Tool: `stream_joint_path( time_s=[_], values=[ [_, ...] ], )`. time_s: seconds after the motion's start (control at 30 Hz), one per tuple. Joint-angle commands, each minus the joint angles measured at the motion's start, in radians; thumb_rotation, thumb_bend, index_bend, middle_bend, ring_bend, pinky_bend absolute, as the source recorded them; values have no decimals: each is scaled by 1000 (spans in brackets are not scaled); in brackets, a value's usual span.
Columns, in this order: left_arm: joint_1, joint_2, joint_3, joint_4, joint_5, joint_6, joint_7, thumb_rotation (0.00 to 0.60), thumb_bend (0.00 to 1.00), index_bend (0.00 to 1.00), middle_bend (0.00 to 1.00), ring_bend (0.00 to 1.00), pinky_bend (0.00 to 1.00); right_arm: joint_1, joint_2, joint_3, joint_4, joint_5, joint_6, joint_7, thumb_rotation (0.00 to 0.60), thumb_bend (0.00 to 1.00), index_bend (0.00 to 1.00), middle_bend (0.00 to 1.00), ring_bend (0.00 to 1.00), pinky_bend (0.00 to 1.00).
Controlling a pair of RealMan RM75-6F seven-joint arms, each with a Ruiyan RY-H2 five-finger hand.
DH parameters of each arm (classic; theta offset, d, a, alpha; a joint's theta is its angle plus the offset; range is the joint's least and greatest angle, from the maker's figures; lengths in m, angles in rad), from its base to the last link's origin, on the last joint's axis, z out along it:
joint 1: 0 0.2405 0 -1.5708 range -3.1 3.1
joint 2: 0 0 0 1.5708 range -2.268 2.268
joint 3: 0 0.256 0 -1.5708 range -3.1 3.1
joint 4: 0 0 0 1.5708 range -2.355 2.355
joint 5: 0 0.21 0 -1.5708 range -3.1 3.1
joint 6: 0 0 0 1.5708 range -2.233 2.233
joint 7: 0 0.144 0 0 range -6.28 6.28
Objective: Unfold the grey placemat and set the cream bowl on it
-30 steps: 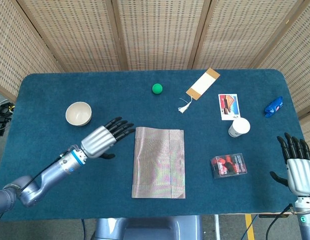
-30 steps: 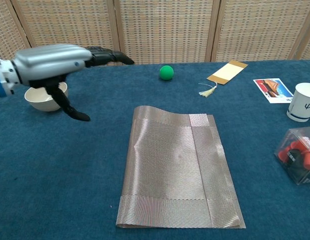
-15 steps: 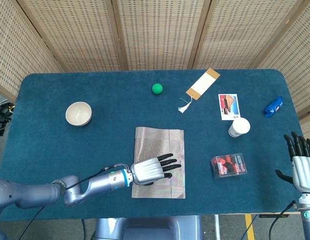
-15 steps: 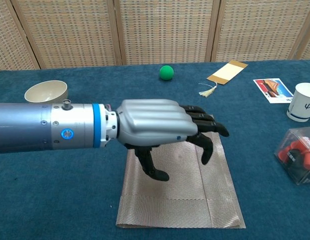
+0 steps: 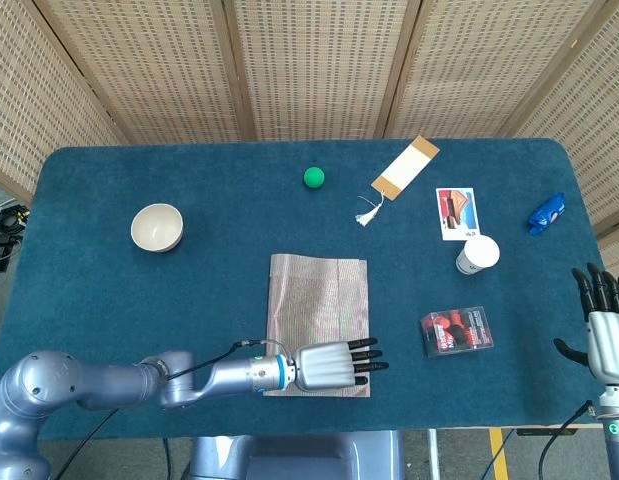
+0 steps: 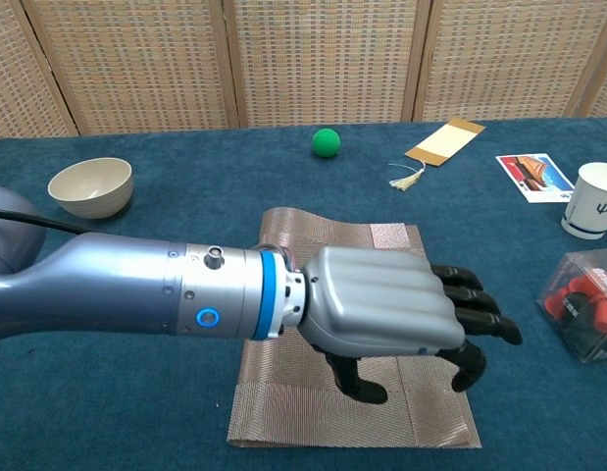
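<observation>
Placemat (image 5: 318,310) x1 folded, bowl (image 5: 156,227) x1 apart; left robot hand (image 5: 334,365) spread over placemat's near-right corner.

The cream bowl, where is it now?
In the head view the bowl sits on the table's left side, apart from the placemat.

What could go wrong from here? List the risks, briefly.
1. The left hand is over the near right corner of the folded grey placemat with fingers spread; it may drag the whole mat instead of lifting one layer.
2. Unfolding rightward, the mat may sweep against the clear box of red items.
3. The cream bowl sits far left, a long reach afterwards.
</observation>
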Motion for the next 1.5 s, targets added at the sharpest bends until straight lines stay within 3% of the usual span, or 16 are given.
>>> stream_joint_path(
  time_s=[0.03,1.0,1.5],
  values=[
    [-21,-29,1,20,0,-18,30,600,335,317,0,0,0,0,0,1,1,1,-1,1,600,0,0,0,0,0],
    [-70,-173,-18,102,-129,-111,216,600,357,331,0,0,0,2,-3,6,20,22,-13,5,600,0,0,0,0,0],
    [-72,-185,-10,119,-159,-102,230,600,399,457,0,0,0,3,-3,7,22,24,-13,8,600,0,0,0,0,0]
  ],
)
